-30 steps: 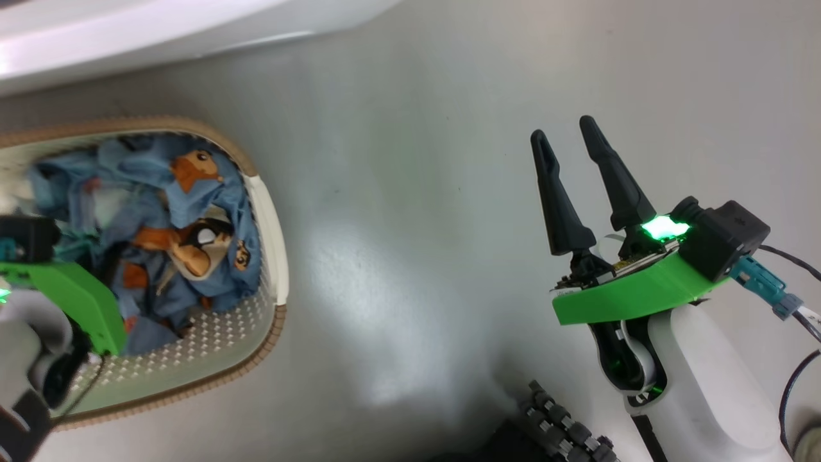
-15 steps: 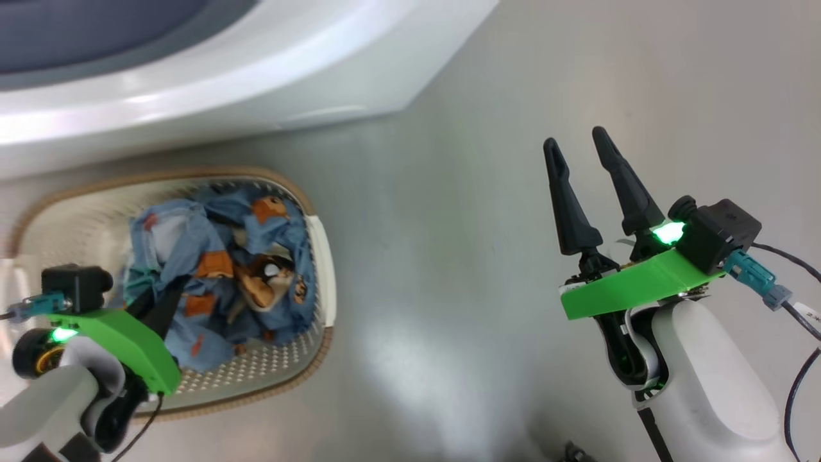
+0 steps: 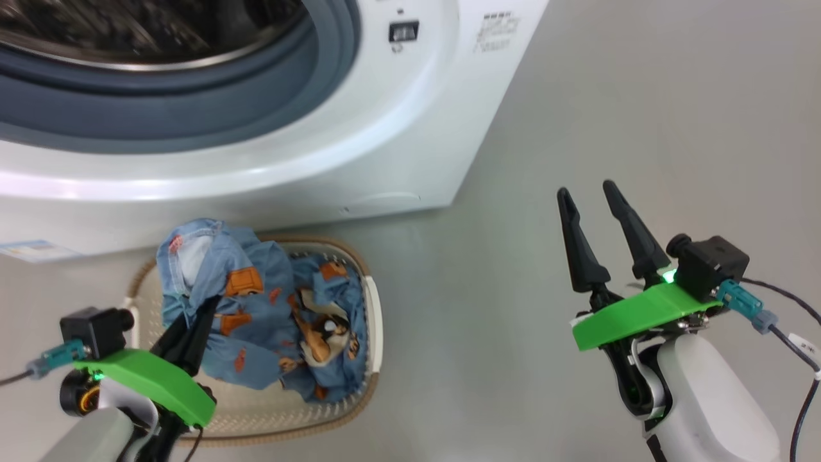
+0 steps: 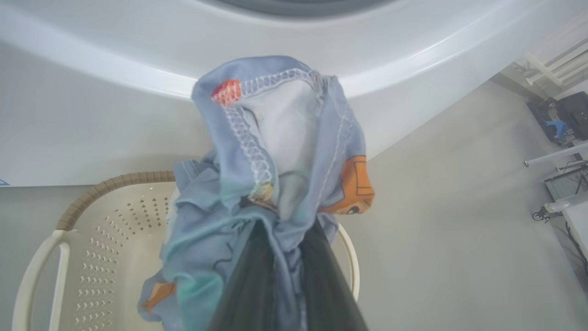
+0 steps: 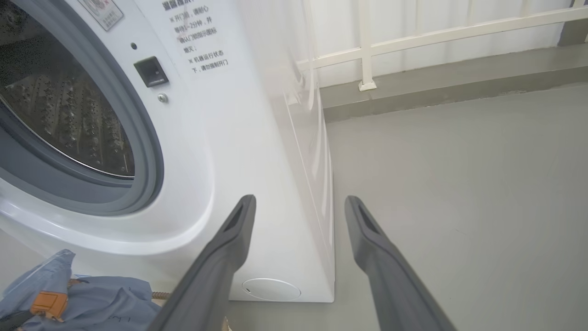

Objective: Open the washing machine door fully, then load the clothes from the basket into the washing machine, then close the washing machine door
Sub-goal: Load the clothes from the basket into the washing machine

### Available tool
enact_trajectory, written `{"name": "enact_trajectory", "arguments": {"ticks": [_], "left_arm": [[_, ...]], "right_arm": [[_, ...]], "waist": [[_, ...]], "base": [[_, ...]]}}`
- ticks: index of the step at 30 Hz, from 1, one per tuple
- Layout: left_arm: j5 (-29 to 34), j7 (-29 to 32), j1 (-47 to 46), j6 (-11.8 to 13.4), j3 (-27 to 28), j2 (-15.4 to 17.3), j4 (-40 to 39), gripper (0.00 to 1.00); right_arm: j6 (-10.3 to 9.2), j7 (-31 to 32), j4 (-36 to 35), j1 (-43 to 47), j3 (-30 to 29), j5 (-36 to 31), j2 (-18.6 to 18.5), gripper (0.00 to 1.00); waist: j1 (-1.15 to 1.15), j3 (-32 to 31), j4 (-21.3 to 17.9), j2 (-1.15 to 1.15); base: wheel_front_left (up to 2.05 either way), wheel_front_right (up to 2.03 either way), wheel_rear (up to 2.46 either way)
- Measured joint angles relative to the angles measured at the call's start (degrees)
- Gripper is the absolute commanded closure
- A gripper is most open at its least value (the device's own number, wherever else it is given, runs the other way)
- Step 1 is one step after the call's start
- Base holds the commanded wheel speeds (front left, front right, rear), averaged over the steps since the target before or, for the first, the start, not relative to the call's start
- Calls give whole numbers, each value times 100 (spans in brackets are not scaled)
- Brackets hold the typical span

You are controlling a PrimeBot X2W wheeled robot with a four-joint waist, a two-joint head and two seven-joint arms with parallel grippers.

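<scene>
Clothes are partly up: the left claw, pinched shut on a blue fold, has raised it above the rim of the basket, where a second ago the bundle lay low inside. The rest trails into the basket, just in front of the washing machine. The right claw hangs wide open and empty over the floor, as before.

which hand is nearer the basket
Left. The left hand is right over the basket, shut on the clothes; the right hand hangs open well off to its side, above the floor.
</scene>
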Motion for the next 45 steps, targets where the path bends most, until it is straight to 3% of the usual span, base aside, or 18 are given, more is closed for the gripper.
{"name": "enact_trajectory", "arguments": {"ticks": [15,17,29,45], "left_arm": [[1411,0,1206,5,1950,-617,-1230,100],[1769,-1,1427,114,2253,-717,-1569,100],[2337,0,1850,758,2461,-843,-2224,100],[2366,10,1905,916,2455,-842,-2517,100]], "right_arm": [[0,1,281,417,-153,-5,-2,0],[0,1,292,421,-163,-7,-3,0],[0,1,324,703,-307,-58,-16,0],[0,1,304,784,-330,-170,-81,0]], "waist": [[0,-1293,323,0],[0,-1534,357,0],[0,-2079,422,0],[0,-2042,453,0]], "base": [[0,0,0],[0,0,0],[0,0,0],[0,0,0]]}}
